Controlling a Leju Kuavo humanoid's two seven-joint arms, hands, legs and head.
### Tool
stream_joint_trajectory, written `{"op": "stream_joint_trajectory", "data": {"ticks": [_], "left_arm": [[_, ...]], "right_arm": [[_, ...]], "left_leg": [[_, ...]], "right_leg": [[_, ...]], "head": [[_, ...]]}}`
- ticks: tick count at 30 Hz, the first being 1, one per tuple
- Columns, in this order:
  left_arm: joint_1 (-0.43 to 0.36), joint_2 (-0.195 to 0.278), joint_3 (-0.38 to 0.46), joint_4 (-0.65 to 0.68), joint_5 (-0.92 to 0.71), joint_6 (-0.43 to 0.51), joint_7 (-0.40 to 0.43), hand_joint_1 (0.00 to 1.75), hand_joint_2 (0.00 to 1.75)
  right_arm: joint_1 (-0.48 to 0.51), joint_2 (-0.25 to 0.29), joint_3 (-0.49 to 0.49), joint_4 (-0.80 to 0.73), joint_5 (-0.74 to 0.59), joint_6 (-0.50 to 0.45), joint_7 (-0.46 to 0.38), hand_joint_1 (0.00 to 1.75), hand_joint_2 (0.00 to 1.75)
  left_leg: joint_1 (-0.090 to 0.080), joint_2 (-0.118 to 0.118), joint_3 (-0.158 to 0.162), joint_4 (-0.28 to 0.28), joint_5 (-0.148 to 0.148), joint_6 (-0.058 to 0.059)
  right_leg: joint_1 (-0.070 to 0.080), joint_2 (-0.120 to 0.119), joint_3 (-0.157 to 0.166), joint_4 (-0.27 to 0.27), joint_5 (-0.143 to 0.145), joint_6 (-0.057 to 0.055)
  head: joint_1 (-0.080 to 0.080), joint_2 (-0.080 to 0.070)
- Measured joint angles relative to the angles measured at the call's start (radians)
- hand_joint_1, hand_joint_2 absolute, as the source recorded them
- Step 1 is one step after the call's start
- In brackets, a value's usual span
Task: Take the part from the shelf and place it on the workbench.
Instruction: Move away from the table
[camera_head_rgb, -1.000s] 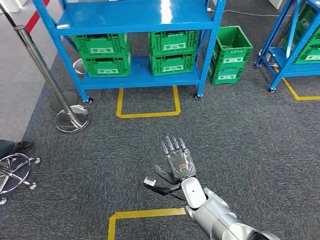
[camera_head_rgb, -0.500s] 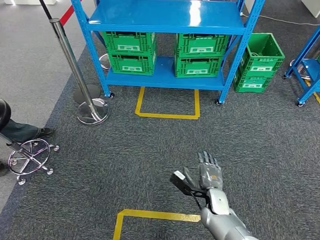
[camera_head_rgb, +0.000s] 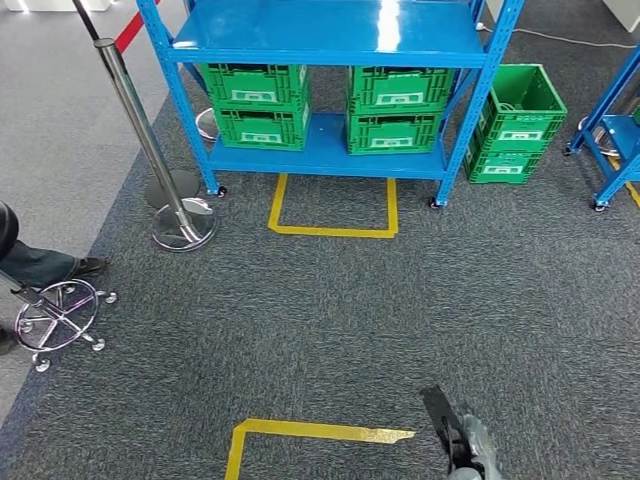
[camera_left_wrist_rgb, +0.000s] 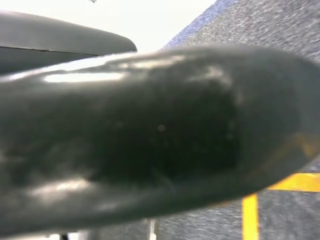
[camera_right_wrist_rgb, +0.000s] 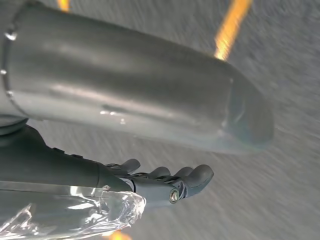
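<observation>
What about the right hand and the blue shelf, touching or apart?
Apart. The head view shows the right hand at the picture's bottom edge, with open grey carpet between it and the blue shelf.

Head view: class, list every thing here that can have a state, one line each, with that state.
right hand: open, fingers straight, holding nothing
blue shelf: upright, top board bare
left green crates: stacked in two on the lower board
right green crates: stacked in two on the lower board
floor crate: upright beside the shelf, top open
barrier post: standing on its base
</observation>
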Motion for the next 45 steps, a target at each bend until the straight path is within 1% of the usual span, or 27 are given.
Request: {"op": "stream_joint_trajectory", "data": {"ticks": [3,6,8,11,13,15,18,24,26,29,31,32,33,35,36,37,38,39,40,41,42,43,45], "left_arm": [[-0.001,-0.004,0.012,0.0,0.024,0.008,-0.05,0.0,0.0],[-0.001,-0.01,0.024,0.0,0.043,0.01,-0.083,0.0,0.0],[-0.002,-0.014,0.033,0.0,0.053,0.008,-0.103,0.0,0.0],[-0.004,-0.021,0.045,0.0,0.065,0.008,-0.114,0.0,0.0],[-0.004,-0.025,0.05,0.0,0.071,0.015,-0.113,0.0,0.0],[-0.004,-0.029,0.057,0.0,0.076,0.022,-0.11,0.0,0.0],[-0.004,-0.033,0.066,0.0,0.08,0.031,-0.106,0.0,0.0],[-0.004,-0.036,0.07,0.0,0.081,0.041,-0.105,0.0,0.0],[-0.004,-0.036,0.072,0.0,0.081,0.041,-0.105,0.0,0.0],[-0.004,-0.035,0.073,0.0,0.081,0.044,-0.105,0.0,0.0],[-0.005,-0.037,0.074,0.0,0.081,0.044,-0.104,0.0,0.0],[-0.005,-0.038,0.074,0.0,0.081,0.045,-0.103,0.0,0.0],[-0.005,-0.039,0.074,0.0,0.081,0.045,-0.103,0.0,0.0],[-0.006,-0.041,0.074,0.0,0.081,0.046,-0.102,0.0,0.0],[-0.005,-0.042,0.074,0.0,0.081,0.045,-0.101,0.0,0.0],[-0.005,-0.042,0.074,0.0,0.081,0.045,-0.101,0.0,0.0],[-0.005,-0.043,0.075,0.0,0.081,0.045,-0.101,0.0,0.0],[-0.004,-0.043,0.075,0.0,0.082,0.045,-0.101,0.0,0.0],[-0.004,-0.043,0.075,0.0,0.082,0.046,-0.1,0.0,0.0],[-0.005,-0.043,0.075,0.0,0.083,0.046,-0.1,0.0,0.0],[-0.006,-0.042,0.076,0.0,0.084,0.046,-0.1,0.0,0.0],[-0.006,-0.042,0.076,0.0,0.084,0.047,-0.099,0.0,0.0],[-0.006,-0.041,0.077,0.0,0.085,0.049,-0.098,0.0,0.0]], "right_arm": [[0.05,0.0,-0.102,0.018,-0.073,0.045,0.028,0.0,0.0],[0.106,0.0,-0.167,0.034,-0.077,0.055,0.065,0.0,0.0],[0.129,0.001,-0.188,0.046,-0.052,0.06,0.123,0.0,0.0],[0.148,0.007,-0.195,0.06,-0.007,0.077,0.227,0.0,0.0],[0.155,0.013,-0.195,0.067,0.01,0.092,0.267,0.0,0.0],[0.158,0.02,-0.194,0.072,0.021,0.104,0.29,0.0,0.0],[0.162,0.029,-0.194,0.075,0.034,0.115,0.297,0.0,0.0],[0.165,0.04,-0.194,0.076,0.048,0.118,0.282,0.0,0.0],[0.166,0.042,-0.193,0.076,0.05,0.118,0.275,0.0,0.0],[0.166,0.047,-0.191,0.076,0.056,0.118,0.257,0.0,0.0],[0.166,0.05,-0.189,0.076,0.062,0.117,0.25,0.0,0.0],[0.166,0.051,-0.189,0.076,0.064,0.116,0.248,0.0,0.0],[0.166,0.052,-0.189,0.076,0.066,0.116,0.247,0.0,0.0],[0.166,0.052,-0.189,0.076,0.068,0.116,0.245,0.0,0.0],[0.167,0.052,-0.189,0.076,0.068,0.116,0.245,0.0,0.0],[0.168,0.052,-0.189,0.076,0.068,0.116,0.245,0.0,0.0],[0.169,0.052,-0.189,0.076,0.069,0.116,0.245,0.0,0.0],[0.169,0.052,-0.189,0.076,0.069,0.116,0.245,0.0,0.0],[0.168,0.052,-0.189,0.076,0.07,0.116,0.245,0.0,0.0],[0.167,0.053,-0.189,0.076,0.07,0.116,0.244,0.0,0.0],[0.167,0.053,-0.188,0.076,0.071,0.116,0.244,0.0,0.0],[0.167,0.054,-0.188,0.077,0.071,0.116,0.244,0.0,0.0],[0.168,0.054,-0.188,0.077,0.073,0.115,0.245,0.0,0.0]], "left_leg": [[-0.001,0.0,0.0,0.0,-0.001,-0.001],[-0.003,0.0,0.0,0.0,-0.002,0.001],[-0.004,0.0,0.0,0.0,-0.003,0.001],[-0.004,0.0,0.0,0.0,-0.003,0.001],[-0.004,0.0,0.0,0.0,-0.003,0.001],[-0.004,0.0,0.0,0.0,-0.003,0.001],[-0.004,0.0,0.001,0.0,-0.002,0.001],[-0.004,0.0,0.001,0.0,-0.002,0.001],[-0.006,0.0,0.0,0.005,-0.005,0.007],[-0.009,0.001,0.0,0.008,-0.009,0.02],[-0.004,0.002,0.01,-0.01,-0.002,0.028],[-0.001,0.003,0.017,-0.02,0.002,0.03],[0.003,0.004,0.022,-0.028,0.006,0.032],[0.004,0.006,0.024,-0.03,0.006,0.032],[0.004,0.006,0.024,-0.029,0.006,0.031],[0.005,0.007,0.024,-0.029,0.004,0.029],[0.007,0.006,0.025,-0.027,0.003,0.026],[0.01,0.006,0.026,-0.024,0.0,0.02],[0.013,0.005,0.027,-0.018,-0.005,0.013],[0.013,0.004,0.026,-0.01,-0.011,0.004],[0.013,0.003,0.024,-0.003,-0.016,-0.004],[0.012,0.001,0.023,0.003,-0.019,-0.011],[0.014,-0.001,0.023,0.007,-0.021,-0.02]], "right_leg": [[-0.001,-0.001,0.001,0.0,-0.001,0.0],[-0.003,-0.001,0.001,0.0,-0.001,0.001],[-0.004,0.0,0.001,0.0,-0.001,0.001],[-0.004,0.0,0.001,0.0,-0.001,0.001],[-0.004,0.0,0.001,0.0,-0.001,0.001],[-0.004,0.0,0.001,0.0,-0.001,0.002],[-0.004,0.0,0.001,0.0,-0.001,0.002],[-0.004,0.0,0.001,0.0,-0.001,0.002],[-0.007,0.0,0.002,-0.002,-0.001,0.005],[-0.009,0.0,0.006,-0.005,-0.001,0.013],[-0.009,-0.001,0.007,-0.002,-0.006,0.019],[-0.008,-0.001,-0.001,0.016,-0.021,0.022],[-0.009,-0.002,-0.018,0.057,-0.046,0.026],[-0.014,-0.002,-0.079,0.186,-0.113,0.035],[-0.017,-0.003,-0.107,0.243,-0.134,0.039],[-0.02,-0.003,-0.121,0.27,-0.137,0.044],[-0.024,-0.004,-0.115,0.256,-0.12,0.049],[-0.028,-0.004,-0.088,0.203,-0.087,0.054],[-0.033,-0.003,-0.05,0.13,-0.056,0.06],[-0.035,0.001,-0.016,0.067,-0.035,0.061],[-0.036,0.005,0.008,0.026,-0.025,0.056],[-0.035,0.008,0.019,0.011,-0.026,0.048],[-0.031,0.009,0.022,0.016,-0.028,0.028]], "head": [[0.0,0.0],[0.0,0.0],[0.0,0.0],[0.0,0.0],[0.0,0.0],[0.0,0.0],[0.0,0.0],[0.0,0.0],[0.0,0.0],[-0.001,0.0],[0.0,0.0],[0.001,0.0],[0.003,0.0],[0.006,0.0],[0.006,0.0],[0.006,0.0],[0.006,0.0],[0.006,0.0],[0.007,0.0],[0.009,0.0],[0.011,0.0],[0.012,0.0],[0.011,0.0]]}}
